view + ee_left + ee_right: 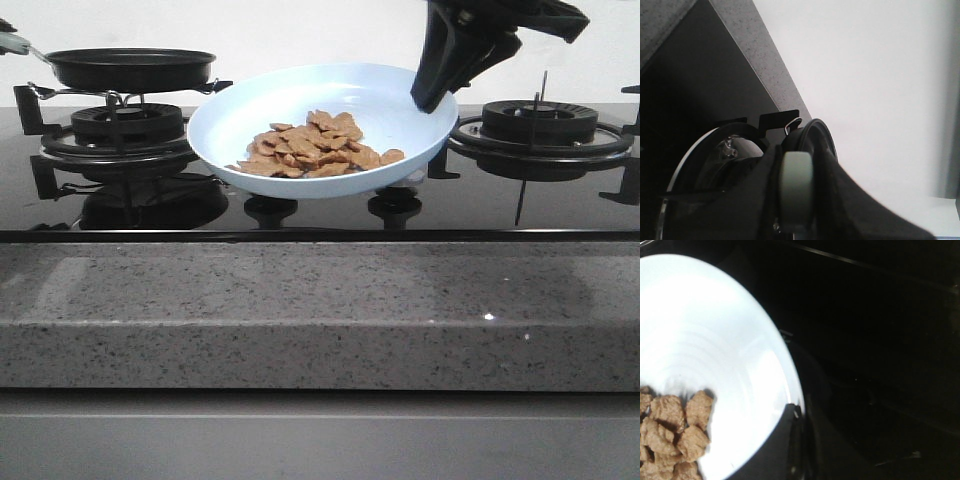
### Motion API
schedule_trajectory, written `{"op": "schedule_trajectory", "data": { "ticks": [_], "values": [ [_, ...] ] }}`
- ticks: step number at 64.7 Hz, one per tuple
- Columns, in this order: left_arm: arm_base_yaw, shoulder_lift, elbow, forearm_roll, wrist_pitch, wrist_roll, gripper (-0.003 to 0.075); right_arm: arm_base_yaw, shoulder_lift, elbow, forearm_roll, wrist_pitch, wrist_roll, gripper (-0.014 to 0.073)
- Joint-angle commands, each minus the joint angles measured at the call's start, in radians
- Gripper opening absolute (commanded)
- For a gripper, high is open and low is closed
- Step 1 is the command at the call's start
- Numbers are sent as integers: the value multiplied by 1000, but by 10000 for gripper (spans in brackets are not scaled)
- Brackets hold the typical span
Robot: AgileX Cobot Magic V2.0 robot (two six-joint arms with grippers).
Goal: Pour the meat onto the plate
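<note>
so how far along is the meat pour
Looks done: the meat lies heaped on the plate, none visible in the frying pan. In hand: right end effector grips the plate's rim, holding it tilted above the stove. Left: setting the plate down.

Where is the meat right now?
In the front view the meat lies heaped in the pale-blue plate, which the right gripper holds by its rim, tilted, above the stovetop between the two burners; the black frying pan sits to its left.

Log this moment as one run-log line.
meat: heaped on plate | plate: lifted and tilted, rim held by right end effector | left end effector: on frying pan handle | pan: sitting on left burner
</note>
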Motion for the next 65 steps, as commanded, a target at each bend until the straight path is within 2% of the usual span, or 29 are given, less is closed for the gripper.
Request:
{"op": "schedule_trajectory", "data": {
  "ticks": [1,7,10,16,25,32,50,58,65],
  "values": [
    [5,-50,-28,-75,40,-7,-20,-2,-54,-24,23,-43,-6,-60],
    [6,-50,-28,-27,40,-8,-12,-2,-54,-24,23,-43,-6,-60],
    [6,-50,-28,-3,40,-13,17,-2,-54,-24,23,-43,-6,-60],
    [6,-50,-28,35,42,-12,130,-2,-54,-24,23,-43,-6,-60],
    [14,-50,-28,50,73,-12,348,-2,-54,-24,23,-43,-6,-60],
    [24,-50,-28,66,107,-3,434,-2,-54,-24,23,-43,-6,-60],
    [44,-52,-28,217,261,-3,445,-2,-54,-24,23,-43,-6,-60],
    [44,-54,-28,264,331,-3,420,-2,-54,-24,23,-43,-6,-60],
    [44,-67,-28,291,347,-7,367,-2,-54,-24,23,-43,-6,-60]
  ]
}}
